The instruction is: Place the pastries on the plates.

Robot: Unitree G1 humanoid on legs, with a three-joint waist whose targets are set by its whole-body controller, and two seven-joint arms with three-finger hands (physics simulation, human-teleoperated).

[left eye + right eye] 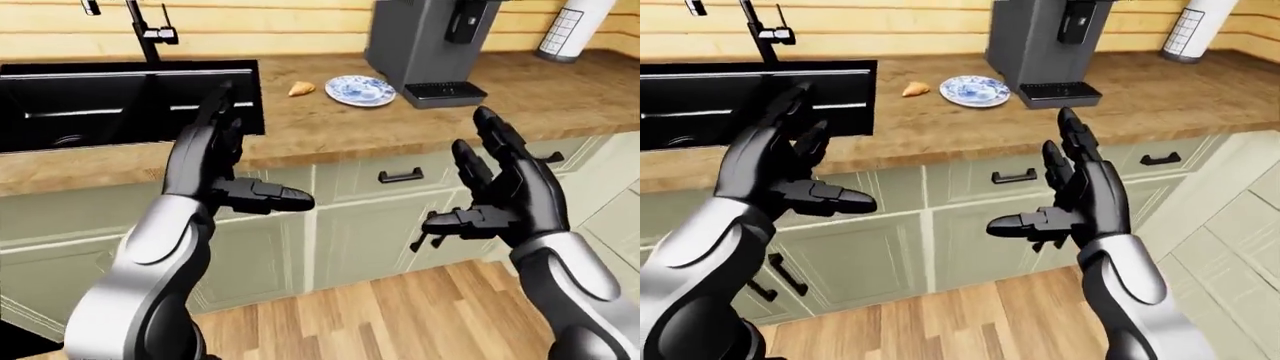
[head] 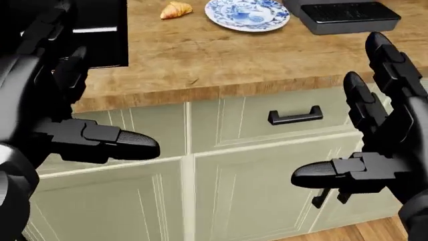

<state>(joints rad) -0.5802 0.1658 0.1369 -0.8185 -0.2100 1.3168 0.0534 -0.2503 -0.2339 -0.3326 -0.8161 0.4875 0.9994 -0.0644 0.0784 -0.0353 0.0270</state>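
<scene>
Head-height views down toward counter

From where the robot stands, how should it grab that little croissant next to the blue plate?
Probably from above, fingers closing across the middle of the croissant, its thickest part. It lies flat on the wooden counter, just left of the plate and apart from it, so nothing blocks a downward reach. Both the left hand and right hand are open and empty.
</scene>
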